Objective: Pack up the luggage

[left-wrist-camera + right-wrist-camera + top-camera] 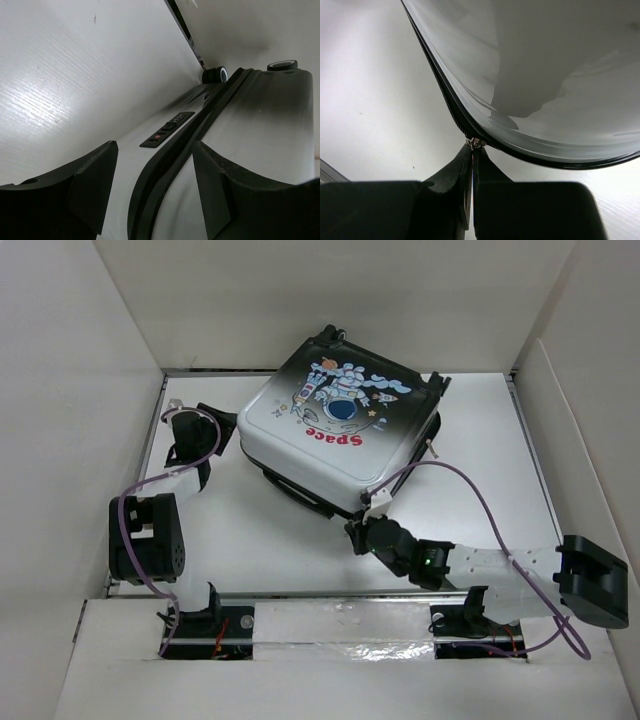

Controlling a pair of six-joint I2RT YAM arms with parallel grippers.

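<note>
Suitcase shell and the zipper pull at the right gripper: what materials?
Black-to-white printed suitcase shell: likely hard plastic, glossy; it mirrors shadows in the right wrist view. Small silver zipper pull, pinched by the right gripper: looks metal, shiny, but too small to confirm.

table (260,540): white, in front of me | on it: 1 luggage (335,425), far centre, print side up

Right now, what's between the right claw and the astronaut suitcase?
Only a small silver zipper pull, pinched in the right claw, on the white hard-shell suitcase; right wrist view.
</note>
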